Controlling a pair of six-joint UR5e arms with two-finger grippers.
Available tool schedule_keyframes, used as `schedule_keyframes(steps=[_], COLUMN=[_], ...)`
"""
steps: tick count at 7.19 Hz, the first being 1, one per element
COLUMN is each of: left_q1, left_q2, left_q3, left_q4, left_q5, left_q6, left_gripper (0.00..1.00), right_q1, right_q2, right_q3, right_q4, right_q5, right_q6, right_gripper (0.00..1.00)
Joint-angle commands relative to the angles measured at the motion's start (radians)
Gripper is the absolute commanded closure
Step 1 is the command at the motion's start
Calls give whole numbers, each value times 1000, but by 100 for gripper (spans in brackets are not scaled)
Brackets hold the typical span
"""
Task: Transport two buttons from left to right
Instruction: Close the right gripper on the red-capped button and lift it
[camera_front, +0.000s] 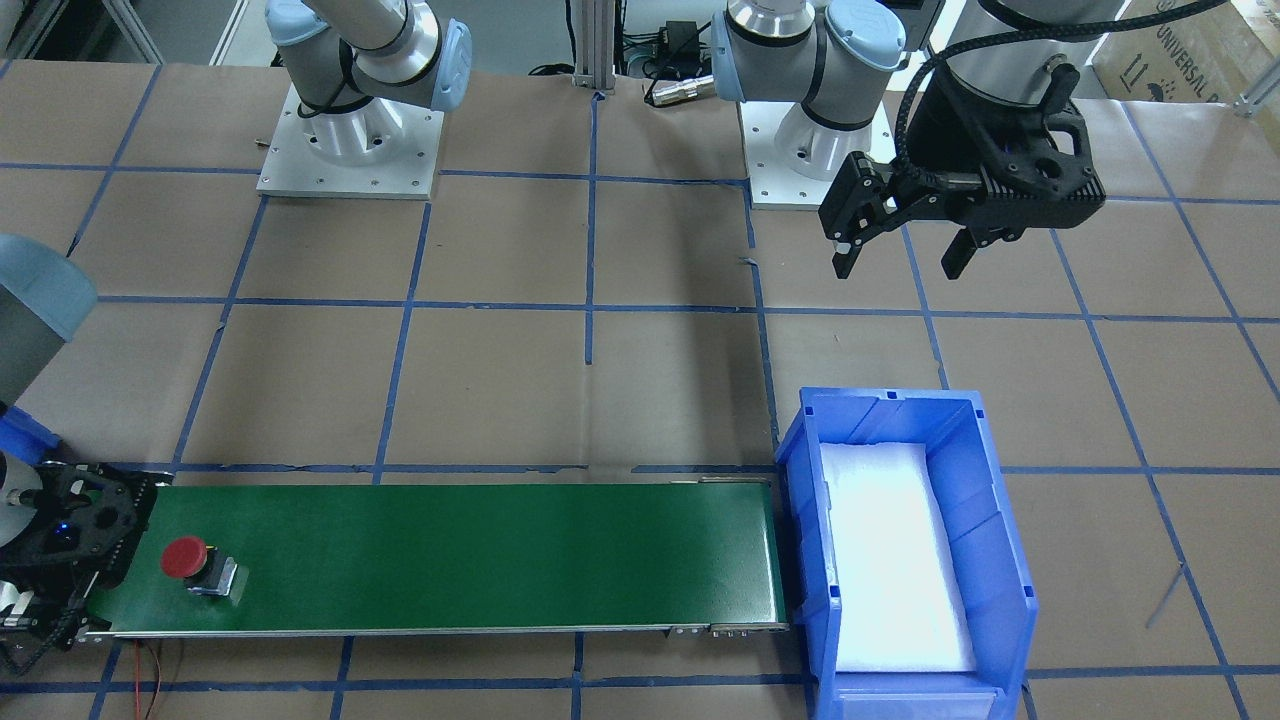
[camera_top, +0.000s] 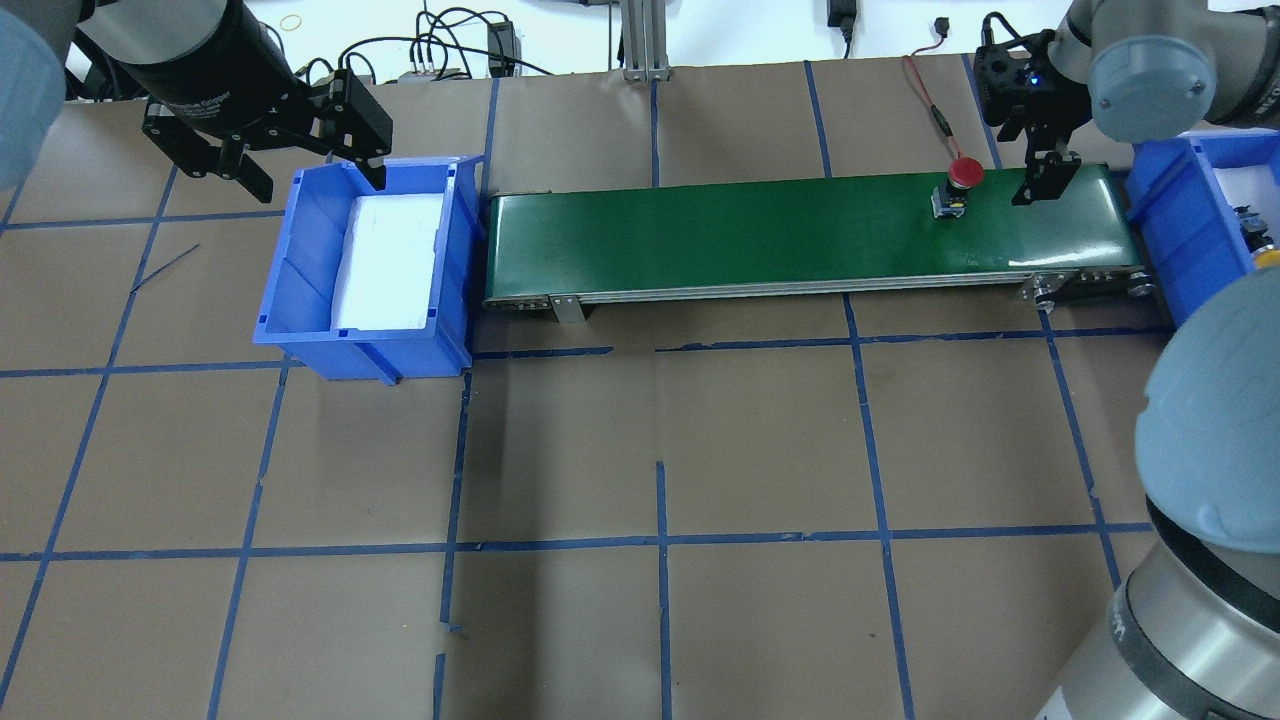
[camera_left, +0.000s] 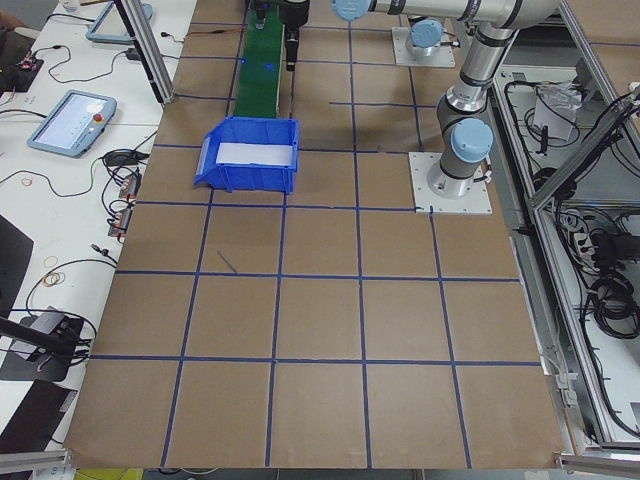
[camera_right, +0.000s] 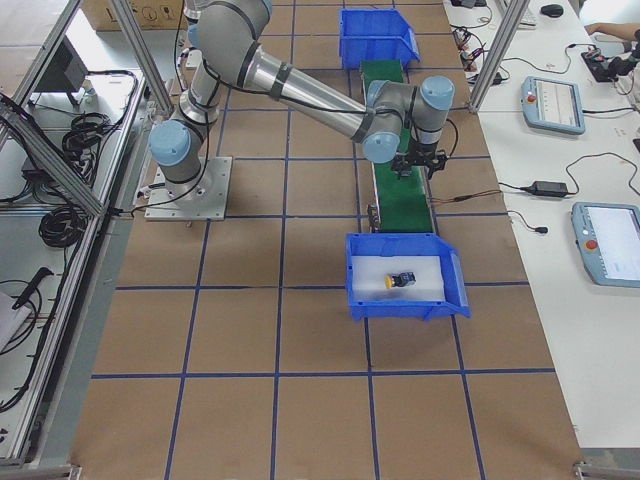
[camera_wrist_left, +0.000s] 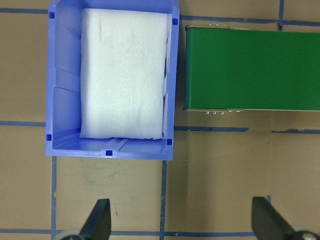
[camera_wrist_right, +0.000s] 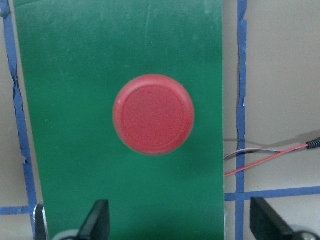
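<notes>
The red-capped button (camera_top: 958, 185) stands on the green conveyor belt (camera_top: 750, 230) near its right end; it also shows in the front view (camera_front: 198, 565) and fills the right wrist view (camera_wrist_right: 153, 114). My right gripper (camera_top: 1042, 165) is open and empty, low over the belt just beside that button, toward the right bin; its fingers (camera_wrist_right: 99, 220) are spread wide. The yellow-capped button (camera_right: 400, 280) lies on white foam in the right blue bin (camera_right: 360, 270). My left gripper (camera_front: 895, 262) is open and empty, hovering behind the left blue bin (camera_top: 290, 260).
The left bin (camera_wrist_left: 60, 100) holds only a white foam pad (camera_wrist_left: 122, 75) and sits against the belt's left end (camera_wrist_left: 250, 65). A red and black wire (camera_wrist_right: 275, 155) runs beside the belt's right end. Both arm bases (camera_front: 350, 150) stand behind the belt.
</notes>
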Motion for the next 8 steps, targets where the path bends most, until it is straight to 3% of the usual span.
schedule_keyframes(steps=[1,8], left_q1=[1,8], left_q2=[0,-3], left_q3=[0,9], left_q4=[0,0], left_q5=[0,0], left_q6=[0,6], left_gripper=[0,0], right_q1=[0,0], right_q2=[9,12], right_q3=[4,27], right_q4=[-4,-4], right_q5=[29,61], right_q6=[-6,-3], right_gripper=[0,0])
